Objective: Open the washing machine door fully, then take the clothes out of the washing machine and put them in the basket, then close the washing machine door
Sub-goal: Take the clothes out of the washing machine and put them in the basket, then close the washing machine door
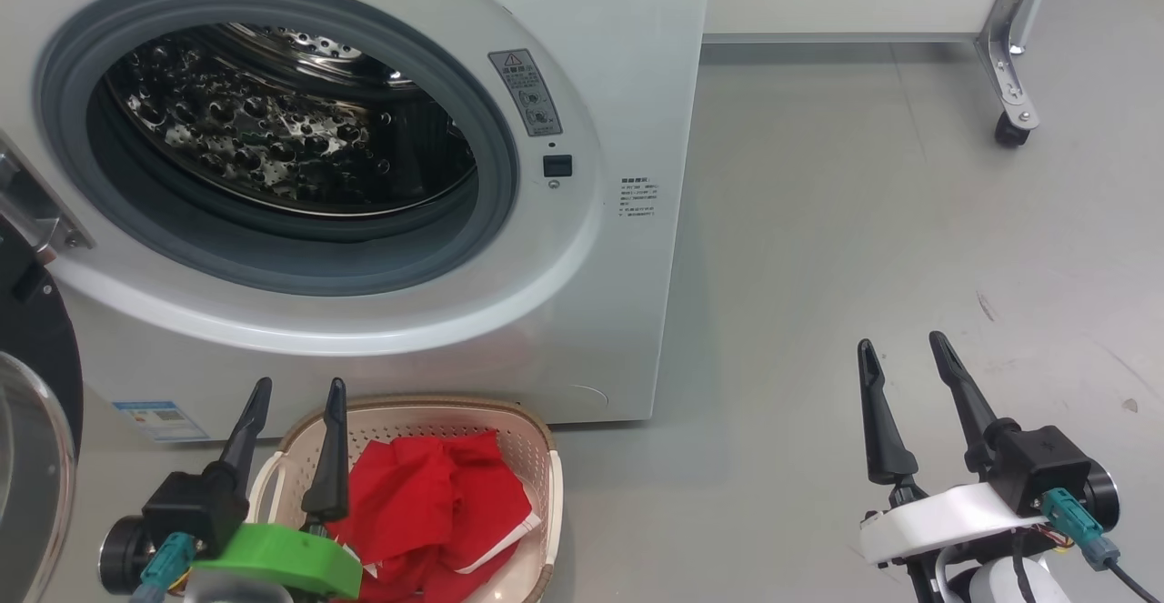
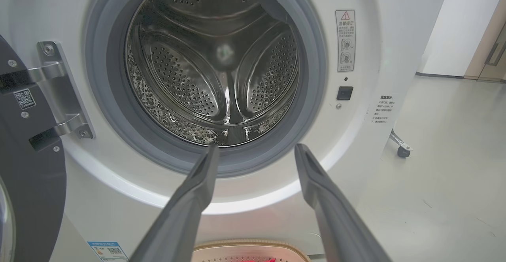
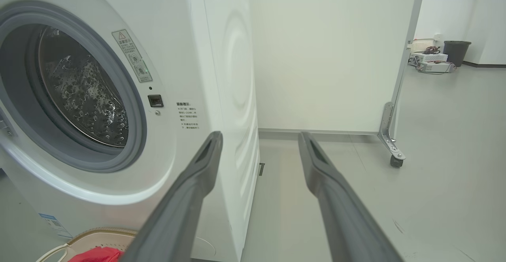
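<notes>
Left tool point(image 1: 300, 385) hangs over the basket point(image 1: 536, 439), fingers apart and holding nothing. Right tool point(image 1: 901, 341) hovers above the floor point(image 1: 818, 221) well to the side, fingers likewise apart and empty. Clothes point(image 1: 427, 494) lie in the basket, which stands just in front of the washing machine point(image 1: 627, 85). Drum point(image 2: 213, 64) appears empty. Door point(image 2: 31, 183) stands open at the left. Remaining step, by judgement: closing the door. Hazards:
- A finger snags the basket handle point(image 1: 264, 485) or the cloth on leaving.
- A push on the curved glass point(image 1: 27, 457) slips off.
- A weak push leaves the latch point(image 1: 556, 165) unengaged.
</notes>
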You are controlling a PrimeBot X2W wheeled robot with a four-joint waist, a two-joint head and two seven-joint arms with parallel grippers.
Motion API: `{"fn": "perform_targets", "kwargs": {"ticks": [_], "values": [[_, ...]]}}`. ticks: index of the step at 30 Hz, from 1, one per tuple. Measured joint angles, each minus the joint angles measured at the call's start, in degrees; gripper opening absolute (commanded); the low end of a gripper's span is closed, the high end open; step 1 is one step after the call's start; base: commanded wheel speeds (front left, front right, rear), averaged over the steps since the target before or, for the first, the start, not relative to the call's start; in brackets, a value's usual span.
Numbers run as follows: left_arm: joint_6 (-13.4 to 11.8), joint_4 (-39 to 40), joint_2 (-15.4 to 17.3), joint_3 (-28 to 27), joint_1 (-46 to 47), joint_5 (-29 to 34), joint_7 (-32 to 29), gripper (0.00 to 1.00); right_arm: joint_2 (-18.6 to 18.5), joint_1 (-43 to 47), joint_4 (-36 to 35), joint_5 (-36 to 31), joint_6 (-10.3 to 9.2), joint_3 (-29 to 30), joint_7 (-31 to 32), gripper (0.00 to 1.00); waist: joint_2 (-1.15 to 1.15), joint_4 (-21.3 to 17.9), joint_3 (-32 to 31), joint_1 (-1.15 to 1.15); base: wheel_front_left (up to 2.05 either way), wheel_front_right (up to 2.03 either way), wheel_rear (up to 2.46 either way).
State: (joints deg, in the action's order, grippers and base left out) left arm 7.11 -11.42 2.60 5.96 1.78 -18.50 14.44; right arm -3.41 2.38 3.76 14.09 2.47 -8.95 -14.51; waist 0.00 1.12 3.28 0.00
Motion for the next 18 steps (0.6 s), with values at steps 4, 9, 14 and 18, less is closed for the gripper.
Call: {"fn": "perform_targets", "kwargs": {"ticks": [4, 9, 14, 18], "values": [[0.0, 0.7, 0.0, 0.0, -0.7, 0.4, 0.0, 1.00, 0.0, 0.0, -0.1, 0.0, 0.00, 0.0, 0.0, 1.00, 0.00, -0.1, 0.2, 0.00, 0.00, 0.00, 0.00], [0.0, 1.3, 0.0, 0.0, -0.9, 0.4, 0.0, 1.00, 0.1, 0.0, -0.1, 0.0, 0.00, 0.0, 0.0, 1.00, 0.00, -0.1, 0.4, 0.00, 0.00, 0.00, 0.00], [0.0, 1.9, 0.0, -0.1, -1.0, 0.4, 0.0, 1.00, 0.1, 0.0, -0.2, 0.0, 0.08, 0.0, 0.0, 1.00, 0.00, 0.0, 0.6, 0.00, 0.00, 0.00, 0.00], [0.0, 2.2, 0.0, -0.1, -1.0, 0.4, 0.0, 1.00, 0.1, 0.0, -0.3, 0.0, 0.08, 0.0, 0.0, 1.00, 0.00, 0.1, 0.7, 0.00, 0.00, 0.00, 0.00]]}}
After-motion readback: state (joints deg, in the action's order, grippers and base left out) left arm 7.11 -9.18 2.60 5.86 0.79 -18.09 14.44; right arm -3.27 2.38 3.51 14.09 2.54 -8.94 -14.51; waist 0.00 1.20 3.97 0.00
